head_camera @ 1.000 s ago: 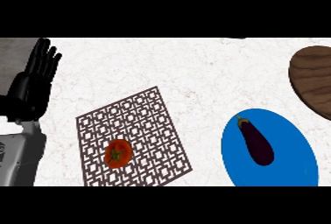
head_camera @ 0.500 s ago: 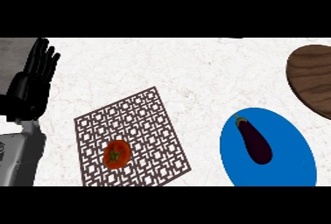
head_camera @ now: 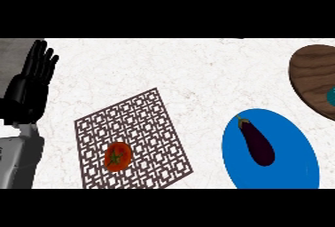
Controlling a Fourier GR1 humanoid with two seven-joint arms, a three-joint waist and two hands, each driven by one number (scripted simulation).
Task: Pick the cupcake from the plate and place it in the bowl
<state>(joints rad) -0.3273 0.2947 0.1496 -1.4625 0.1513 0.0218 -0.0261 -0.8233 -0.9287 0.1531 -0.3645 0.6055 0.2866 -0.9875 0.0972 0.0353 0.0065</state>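
Head view, looking steeply down on the pale marbled surface [head_camera: 163, 66]. At nine o'clock the left hand [head_camera: 29, 88] rests near the edge, fingers straight and apart, holding nothing; it looks parked, out of the way. The right hand shows nowhere.

Down at seven o'clock lies a brown lattice trivet [head_camera: 134, 139] with a tomato [head_camera: 118, 156] sitting on its lower left part, probably just clutter for this job.

At four o'clock, a blue plate [head_camera: 297, 164], and on it an eggplant [head_camera: 256, 142], stem toward eleven o'clock. Only a bit of the cupcake is visible: the plate carries the eggplant, but that isn't the thing to lift.

At two o'clock, a dark wooden bowl [head_camera: 311, 75], cut by the edge, with a teal speck [head_camera: 331, 96] at its rim that appears to be the cupcake. Plate and bowl sit near each other, a short carry, likely for the unseen right hand. The cupcake is already grasped.
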